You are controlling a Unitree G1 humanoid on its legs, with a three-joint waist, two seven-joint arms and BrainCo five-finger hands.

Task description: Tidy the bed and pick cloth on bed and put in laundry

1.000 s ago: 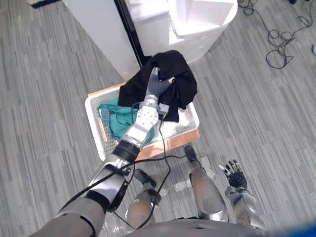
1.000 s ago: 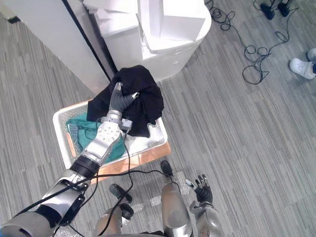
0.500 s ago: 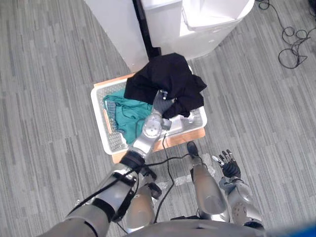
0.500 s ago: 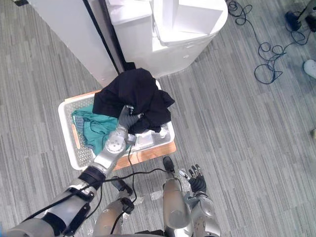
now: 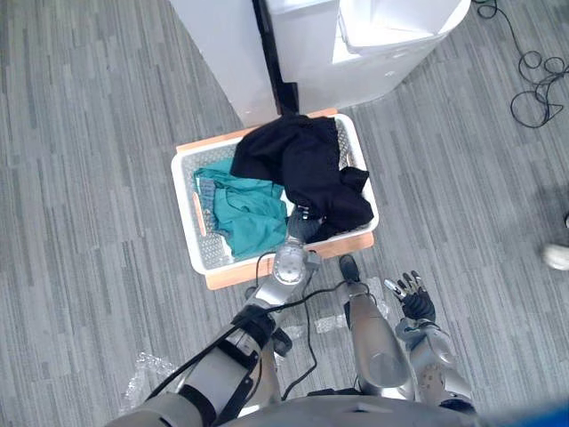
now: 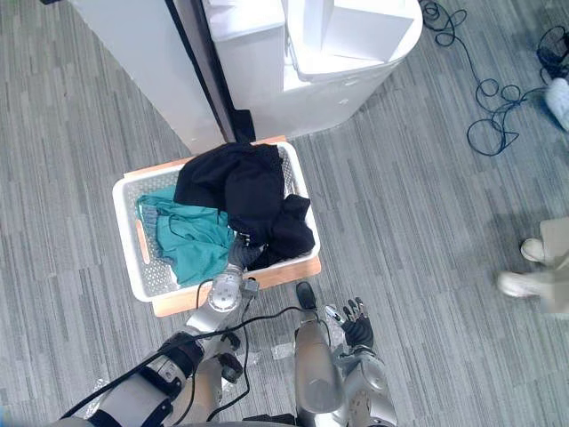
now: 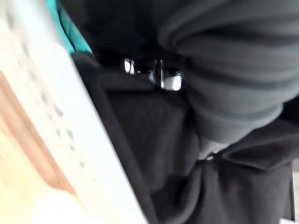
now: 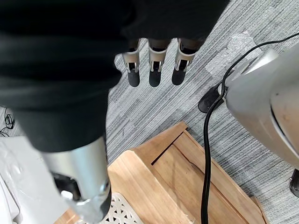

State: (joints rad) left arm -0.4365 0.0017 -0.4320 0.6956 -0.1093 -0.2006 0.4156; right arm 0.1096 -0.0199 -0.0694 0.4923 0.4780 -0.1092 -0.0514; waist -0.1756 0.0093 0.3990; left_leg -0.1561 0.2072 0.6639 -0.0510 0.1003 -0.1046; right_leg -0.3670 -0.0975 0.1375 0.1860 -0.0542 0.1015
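1. Lying in the white basket (image 5: 185, 218): black cloth (image 5: 307, 165) heaped at its right, teal cloth (image 5: 244, 213) beside it.
2. The basket sits on a wooden platform (image 5: 231, 274) before white furniture (image 5: 356, 53).
3. Left hand (image 5: 304, 228) is against the black cloth's near edge; its grasp cannot be told.
4. Right hand (image 5: 413, 302) hangs well apart, fingers straight.

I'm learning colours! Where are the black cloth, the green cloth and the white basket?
black cloth (image 5: 302, 160): left eye view, middle of the heap.
green cloth (image 5: 244, 213): left eye view, its middle.
white basket (image 5: 206, 252): left eye view, bare mesh bottom.
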